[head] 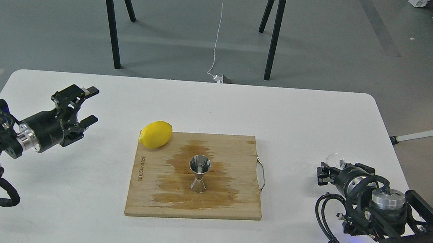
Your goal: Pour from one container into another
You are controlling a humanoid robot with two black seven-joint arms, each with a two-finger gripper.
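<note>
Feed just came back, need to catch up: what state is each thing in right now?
Jigger: upright on board, larger cone up.
Glass cup: at right gripper, grip unclear.
Left gripper: open, empty.
Lemon: resting at board's corner.
Cutting board: flat, wet-stained around jigger.

A single view looks forward and down from the robot's head, fairly near the white bench (pixel 305 121), which fills the lower frame. Both arms enter from the bottom corners (left arm at left). Beyond the far edge, grey floor (pixel 192 50) and another table's legs (pixel 114 18) show.
</note>
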